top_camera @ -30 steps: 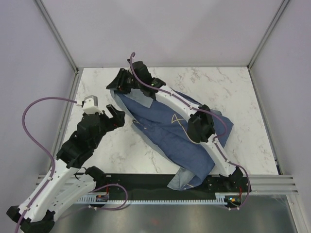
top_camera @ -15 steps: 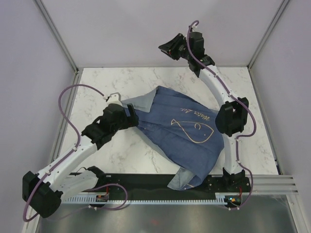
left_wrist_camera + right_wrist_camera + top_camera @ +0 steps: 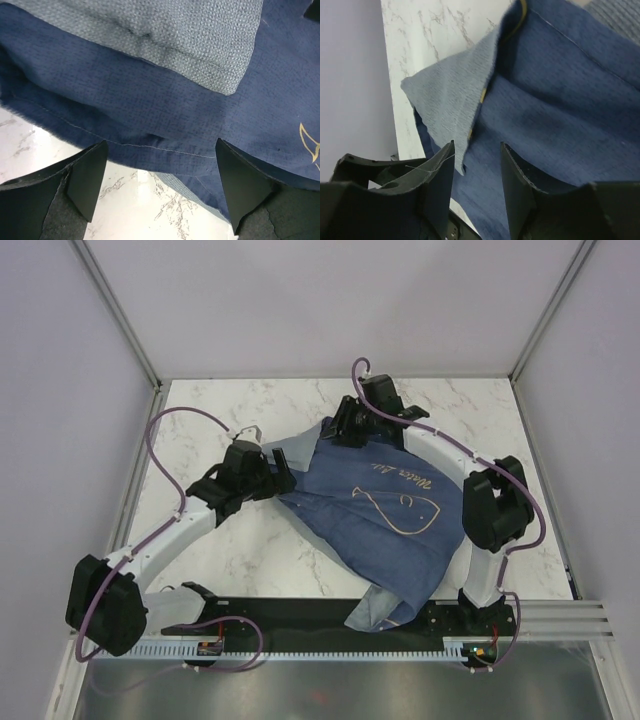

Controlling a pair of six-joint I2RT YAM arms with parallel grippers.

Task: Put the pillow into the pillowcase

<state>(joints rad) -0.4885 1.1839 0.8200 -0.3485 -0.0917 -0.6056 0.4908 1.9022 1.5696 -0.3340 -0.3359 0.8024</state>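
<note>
A: What setting is seen from above?
B: A white marbled tabletop is enclosed by pale lilac walls and metal frame posts. The pillowcase is spread over the middle and right of it, dark blue side up. Its near end is draped over the black rail at the near edge.
A: What is marked on the cloth?
B: A cream fish outline is shown, with script lettering just beyond it.
A: Where are the arms placed?
B: The left gripper is positioned at the case's left corner and the right gripper at its far edge, near each other. Whether the cloth is touched cannot be told from this view.
A: What is given by the left wrist view?
B: The fingers are seen spread wide, and nothing is caught between them. The dark blue hem is laid across just beyond their tips, with bare marble below it. Farther on, a fold of the paler inner side is turned over the dark cloth.
A: And by the right wrist view?
B: The fingertips are parted by a moderate gap, and nothing is pinched. A pale flap is folded back over the dark cloth ahead, its corner hanging just beside one finger; contact cannot be judged. Marble and lilac wall are seen at the left.
</note>
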